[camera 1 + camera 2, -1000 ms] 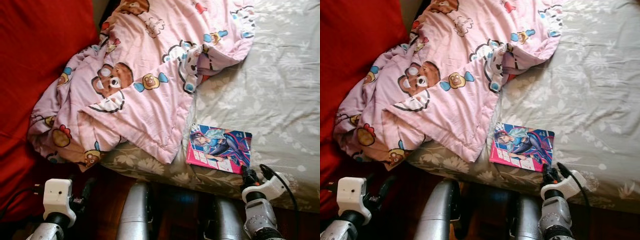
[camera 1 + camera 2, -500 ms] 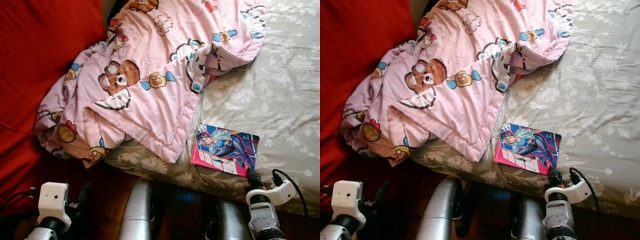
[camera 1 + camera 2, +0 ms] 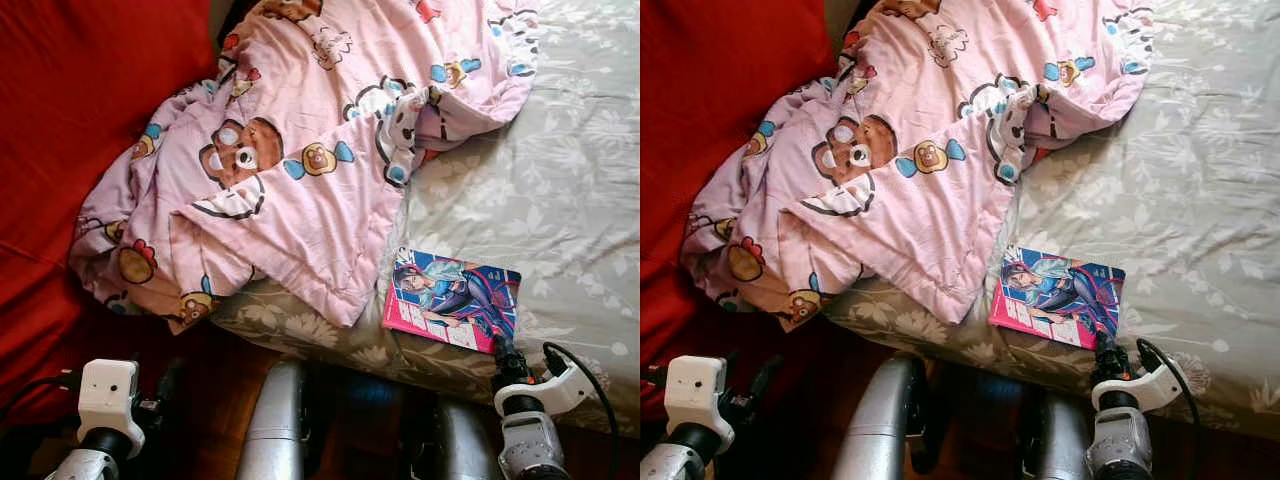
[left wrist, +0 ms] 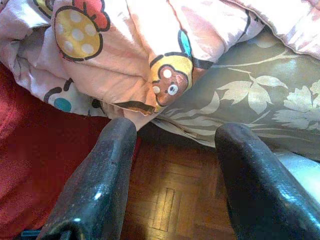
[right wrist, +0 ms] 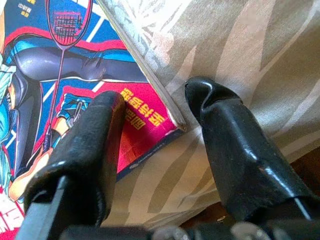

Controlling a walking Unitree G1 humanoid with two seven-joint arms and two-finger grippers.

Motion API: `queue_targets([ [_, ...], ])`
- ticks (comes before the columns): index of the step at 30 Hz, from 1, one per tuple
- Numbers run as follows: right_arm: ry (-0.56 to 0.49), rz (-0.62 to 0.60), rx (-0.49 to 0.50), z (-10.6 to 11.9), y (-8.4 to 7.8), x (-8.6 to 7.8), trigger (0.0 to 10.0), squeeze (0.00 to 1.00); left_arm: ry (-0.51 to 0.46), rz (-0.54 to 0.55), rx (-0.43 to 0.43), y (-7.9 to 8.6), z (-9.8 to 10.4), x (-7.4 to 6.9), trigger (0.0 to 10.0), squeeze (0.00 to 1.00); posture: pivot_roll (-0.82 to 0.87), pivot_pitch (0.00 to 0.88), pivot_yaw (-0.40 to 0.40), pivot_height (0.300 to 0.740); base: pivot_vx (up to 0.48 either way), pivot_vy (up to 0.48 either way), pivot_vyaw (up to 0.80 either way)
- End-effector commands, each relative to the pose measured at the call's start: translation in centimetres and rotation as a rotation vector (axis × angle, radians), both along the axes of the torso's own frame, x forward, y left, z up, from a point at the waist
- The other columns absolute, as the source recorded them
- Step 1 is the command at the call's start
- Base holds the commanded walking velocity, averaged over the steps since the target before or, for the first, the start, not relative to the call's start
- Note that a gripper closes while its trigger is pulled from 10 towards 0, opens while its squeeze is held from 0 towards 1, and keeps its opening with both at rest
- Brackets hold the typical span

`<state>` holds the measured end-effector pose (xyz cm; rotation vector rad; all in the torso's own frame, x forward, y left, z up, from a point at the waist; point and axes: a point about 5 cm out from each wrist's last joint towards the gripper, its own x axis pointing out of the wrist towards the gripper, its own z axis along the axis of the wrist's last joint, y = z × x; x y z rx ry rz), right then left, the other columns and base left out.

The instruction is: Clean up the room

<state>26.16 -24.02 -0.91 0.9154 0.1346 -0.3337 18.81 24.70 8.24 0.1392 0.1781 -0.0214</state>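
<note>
A thin book (image 3: 452,296) with a blue and pink comic cover lies flat near the front edge of the bed (image 3: 560,190). My right gripper (image 3: 499,350) sits at the book's near right corner. In the right wrist view this gripper (image 5: 154,97) is open, one finger over the cover (image 5: 75,65) and the other over the sheet, with the corner between them. A crumpled pink blanket (image 3: 300,150) printed with bears covers the bed's left side and hangs over its edge. Low on the left, my left gripper (image 4: 177,129) is open above the wooden floor (image 4: 170,200), below the blanket's hanging edge.
A large red cushion or cloth (image 3: 80,110) rises at the left beside the bed. The grey floral sheet (image 3: 580,120) is bare on the right. My silver legs (image 3: 272,430) stand against the bed's front.
The whole view has shifted a little to the right. My right gripper stays at the book's near corner. The book and blanket lie as before.
</note>
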Motion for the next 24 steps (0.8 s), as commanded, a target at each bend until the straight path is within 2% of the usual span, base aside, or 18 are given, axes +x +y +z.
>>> queue_targets([
  [1, 0.088, 0.014, 0.068, -2.2, 1.1, -2.0, 10.0, 0.00, 0.050, 0.022, 0.020, 0.5, -0.8, -0.9, 10.0, 0.00, 0.20, 0.413, 0.154, 0.629, 0.000, 0.000, 0.00],
  [9, 0.058, 0.076, 0.132, -2.2, 2.6, -1.6, 10.0, 0.00, 0.052, 0.016, 0.040, 0.7, -0.7, -1.1, 10.0, 0.00, 0.22, 0.416, 0.166, 0.629, 0.000, 0.000, 0.00],
  [22, 0.006, 0.059, 0.158, -1.3, 2.7, -0.4, 10.0, 0.00, 0.050, 0.014, 0.057, 1.0, -0.4, -0.9, 10.0, 0.00, 0.22, 0.411, 0.172, 0.629, 0.000, 0.000, 0.00],
  [23, 0.000, 0.056, 0.159, -1.2, 2.6, -0.4, 7.8, 0.00, 0.048, 0.014, 0.058, 1.0, -0.3, -0.9, 10.0, 0.00, 0.22, 0.409, 0.171, 0.629, 0.000, 0.000, 0.00],
  [24, -0.002, 0.053, 0.159, -1.2, 2.6, -0.4, 4.8, 0.00, 0.048, 0.015, 0.058, 1.0, -0.3, -0.9, 10.0, 0.00, 0.22, 0.408, 0.171, 0.629, 0.000, 0.000, 0.00],
])
